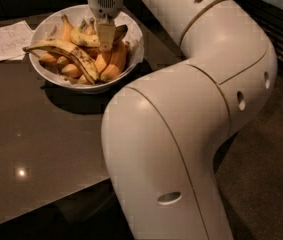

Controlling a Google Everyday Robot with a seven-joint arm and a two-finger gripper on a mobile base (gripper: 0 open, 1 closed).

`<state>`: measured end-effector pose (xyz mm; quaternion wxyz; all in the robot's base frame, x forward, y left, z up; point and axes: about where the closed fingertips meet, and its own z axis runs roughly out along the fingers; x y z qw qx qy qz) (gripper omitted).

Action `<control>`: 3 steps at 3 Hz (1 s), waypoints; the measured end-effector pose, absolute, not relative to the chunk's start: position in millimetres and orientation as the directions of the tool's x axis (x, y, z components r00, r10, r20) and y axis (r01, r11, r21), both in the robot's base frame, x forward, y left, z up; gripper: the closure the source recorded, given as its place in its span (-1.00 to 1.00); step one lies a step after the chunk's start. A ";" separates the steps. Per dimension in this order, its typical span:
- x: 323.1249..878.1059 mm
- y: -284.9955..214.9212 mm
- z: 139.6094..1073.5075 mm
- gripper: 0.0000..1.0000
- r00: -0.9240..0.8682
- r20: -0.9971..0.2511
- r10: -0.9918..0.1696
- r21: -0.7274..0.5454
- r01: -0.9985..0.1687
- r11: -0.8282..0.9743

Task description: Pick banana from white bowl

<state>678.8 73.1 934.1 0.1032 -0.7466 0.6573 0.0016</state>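
The white bowl (132, 54) stands at the table's back and holds several bananas. My gripper (106, 40) reaches down into it from above, in the bowl's upper middle. The plump yellow banana (87, 38) with a dark tip lies crosswise between the fingers (106, 34), on top of the pile, and the gripper is closing on it. A longer, thinner, brown-spotted banana (63, 49) lies over the bowl's left rim. Shorter orange-toned bananas (112, 61) fill the bottom.
A white sheet of paper (3, 41) lies on the dark table (41, 144) left of the bowl. My own big white arm (181, 114) fills the right and front of the view. Dark floor (266, 184) lies to the right.
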 end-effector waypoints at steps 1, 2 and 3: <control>678.8 73.0 934.1 0.96 0.136 -0.138 -0.981 -0.152 -0.982 -0.115; 685.1 78.1 942.3 1.00 0.143 -0.154 -0.978 -0.208 -0.972 -0.110; 674.8 78.6 969.7 1.00 0.157 -0.172 -0.973 -0.280 -0.954 -0.104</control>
